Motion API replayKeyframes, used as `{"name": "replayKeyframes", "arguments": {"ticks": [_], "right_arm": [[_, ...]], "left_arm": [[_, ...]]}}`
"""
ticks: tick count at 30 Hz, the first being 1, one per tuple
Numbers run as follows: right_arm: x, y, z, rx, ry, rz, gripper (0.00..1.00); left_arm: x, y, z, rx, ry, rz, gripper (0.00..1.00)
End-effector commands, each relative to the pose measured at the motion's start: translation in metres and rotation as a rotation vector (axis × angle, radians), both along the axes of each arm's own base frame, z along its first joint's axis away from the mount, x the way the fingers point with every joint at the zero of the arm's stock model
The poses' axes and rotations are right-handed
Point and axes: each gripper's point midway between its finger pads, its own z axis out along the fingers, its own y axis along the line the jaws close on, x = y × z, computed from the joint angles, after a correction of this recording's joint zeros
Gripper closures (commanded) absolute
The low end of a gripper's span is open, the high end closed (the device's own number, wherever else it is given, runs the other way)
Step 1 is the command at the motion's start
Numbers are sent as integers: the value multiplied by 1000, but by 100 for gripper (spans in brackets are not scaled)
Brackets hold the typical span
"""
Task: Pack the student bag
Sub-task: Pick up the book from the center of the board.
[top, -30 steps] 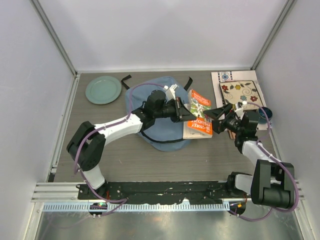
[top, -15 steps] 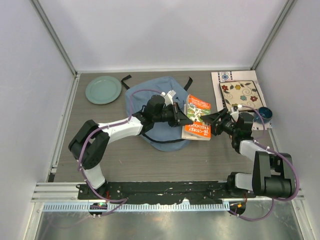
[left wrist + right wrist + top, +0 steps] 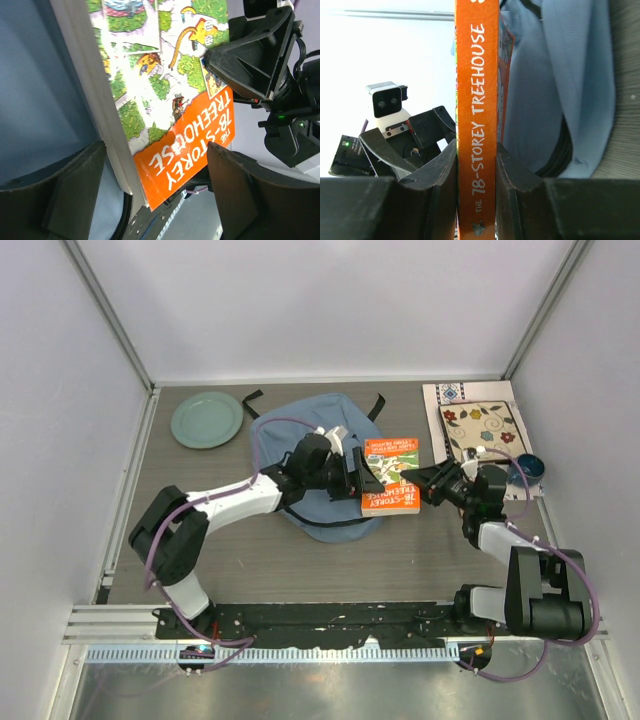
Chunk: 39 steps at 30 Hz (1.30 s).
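**Two pincers at one book: right clamped, left spread**

1. Grip state. We found the right pincer point(image 3: 476, 167) closed on the book point(image 3: 392, 480), one finger pressed against each cover and the orange spine facing it. The left pincer point(image 3: 358, 476) stood open. Its fingers were spread wide to either side of the book's opposite edge, and we saw no firm contact.

2. Governing relation. The book's long axis ran crosswise to the right pincer's reach, passing through the gap between its fingers. The student bag point(image 3: 300, 420) lay beyond the book from the right pincer and beneath the left pincer and forearm. The left arm was therefore the nearer to the bag, but only the right one held the load. We judged that the coming move would have to carry the book forward from the right pincer, over the bag's dark zipper edge.

3. Containers. We could not see the bag's opening or anything inside it. The green plate point(image 3: 207, 419), well behind the left pincer, carried nothing.
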Motion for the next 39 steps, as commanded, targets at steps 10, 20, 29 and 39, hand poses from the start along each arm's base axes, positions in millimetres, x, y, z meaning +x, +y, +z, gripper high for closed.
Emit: {"name": "replayKeyframes", "arguments": {"ticks": [10,20,29,39], "right_arm": [[-22,17,138,222,-415,152,99],[-45,20,183,384,-514,258,99],[-60,25,205,362,-587,317,99],[-67,30,211,343,-624,347,99]], "left_arm": [[40,20,114,-109,-290,125,0],[53,27,158,-311,-342,117,0],[55,23,165,-380,-329,96,0],[55,20,167,-432,-299,84,7]]}}
